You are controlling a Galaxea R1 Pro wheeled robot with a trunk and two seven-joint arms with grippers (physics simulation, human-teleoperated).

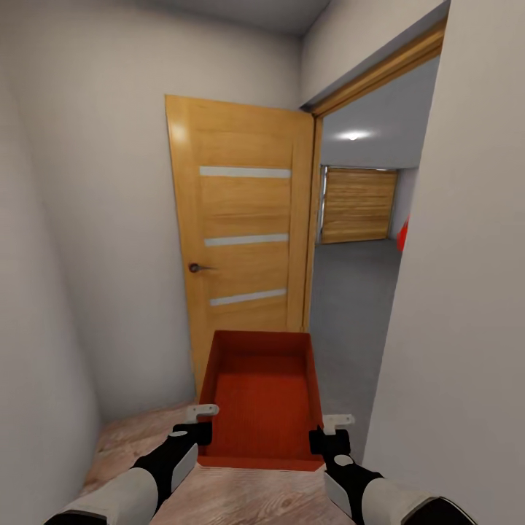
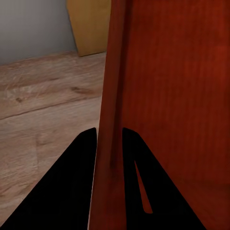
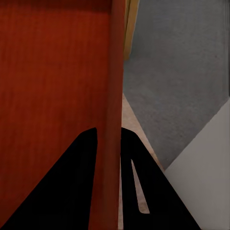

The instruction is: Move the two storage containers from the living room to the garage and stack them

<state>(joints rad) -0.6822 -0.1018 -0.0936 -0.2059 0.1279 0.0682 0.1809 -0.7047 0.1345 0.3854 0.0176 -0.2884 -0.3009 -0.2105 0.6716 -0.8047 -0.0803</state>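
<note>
1. Storage container (image 1: 262, 397): held raised between both pincers, before an open wooden door (image 1: 244, 240).
2. Left pincer (image 2: 109, 136): clamped on the left wall.
3. Right pincer (image 3: 109, 136): clamped on the right wall.
4. Garage floor (image 1: 350, 306): seen ahead of the right pincer.

You're inside a home, in a narrow hallway with cream walls (image 1: 109, 219) and light wood-plank flooring (image 1: 138, 430) under you. Ahead, an interior wooden door (image 1: 240, 240) with three frosted strips and a lever handle (image 1: 194, 267) stands swung open. Through the doorway on your right you're looking into a garage: dark grey concrete floor (image 1: 350, 292), a slatted wooden garage door (image 1: 359, 204) at the far end, a ceiling light (image 1: 353, 135) glowing above.
</note>
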